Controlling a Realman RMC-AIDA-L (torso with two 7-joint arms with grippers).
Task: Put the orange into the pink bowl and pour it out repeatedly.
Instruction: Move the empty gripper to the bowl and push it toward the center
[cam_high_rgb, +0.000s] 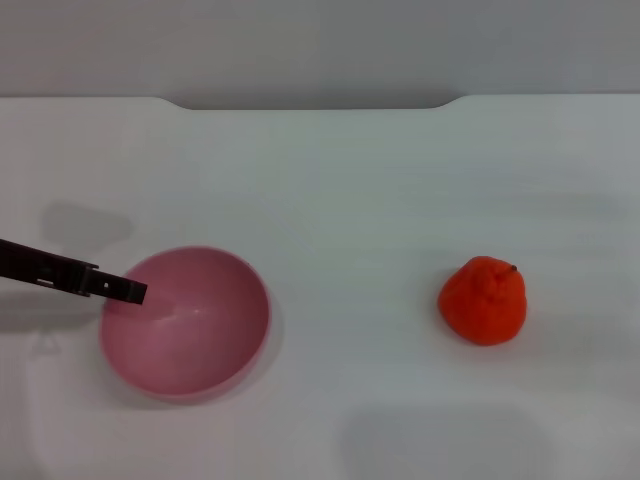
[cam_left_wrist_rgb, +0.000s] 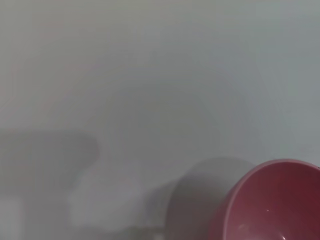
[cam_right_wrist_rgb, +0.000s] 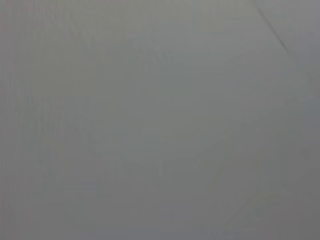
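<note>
In the head view my left gripper (cam_high_rgb: 125, 290) comes in from the left edge of the frame as a thin dark bar, its tip over the upper left rim of the pink bowl (cam_high_rgb: 200, 345). Only that one dark finger is visible, but the gripper is open; I cannot tell whether it touches the rim.

The pink bowl stands upright on the white table (cam_high_rgb: 350, 180) in the lower left of the frame, its inside showing and nothing lying in it. My left wrist view catches part of the same bowl (cam_left_wrist_rgb: 272, 205) at the lower right corner of its picture, with grey shadow beside it on the table (cam_left_wrist_rgb: 150, 75).

The orange (cam_high_rgb: 484, 300) rests on the table in the right half of the head view, well apart from the bowl, its knobbed top tilted toward the upper right with a tiny dark stem.

My right gripper does not appear in any view; the right wrist view shows only plain pale surface.
</note>
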